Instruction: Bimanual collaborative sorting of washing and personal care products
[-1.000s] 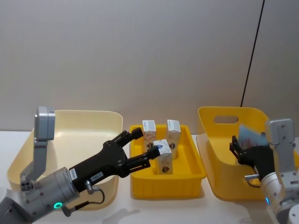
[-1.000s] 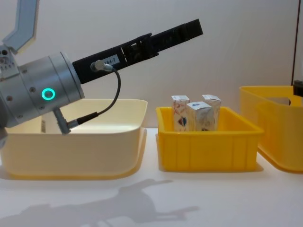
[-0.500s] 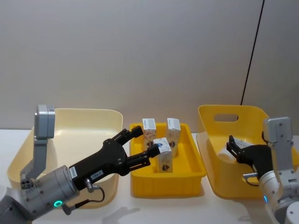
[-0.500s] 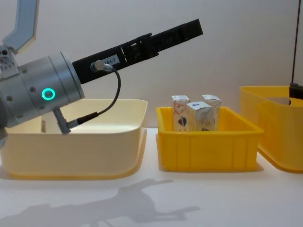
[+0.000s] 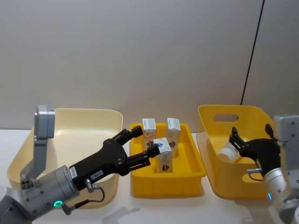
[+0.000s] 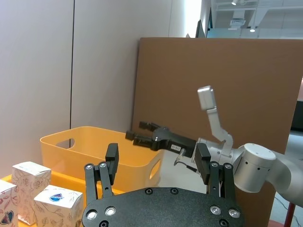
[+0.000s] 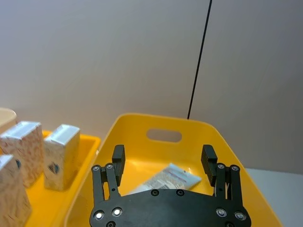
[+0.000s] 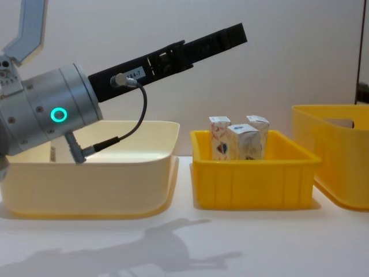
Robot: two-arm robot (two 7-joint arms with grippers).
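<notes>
Three white cartons stand upright in the small yellow tray (image 5: 195, 173): one at the back left (image 5: 149, 129), one at the back right (image 5: 173, 130), one in front (image 5: 163, 155). My left gripper (image 5: 145, 143) hovers open at the tray's left side, close to the front carton, holding nothing. A pale-blue tube (image 7: 169, 177) lies on the floor of the tall yellow bin (image 5: 226, 112) on the right; its end shows in the head view (image 5: 228, 150). My right gripper (image 5: 235, 139) hangs open just above the tube, its fingers (image 7: 118, 155) spread and empty.
A large cream bin (image 5: 77, 121) sits on the left, under my left arm (image 8: 167, 56). The three containers stand in a row on the white table (image 8: 190, 242). A black cable (image 5: 252, 51) runs down the wall behind the right bin.
The right gripper held the tube over the yellow bin a second ago; it has opened, the tube now lies in the bin, and the gripper has lifted slightly. The left arm has stayed put.
</notes>
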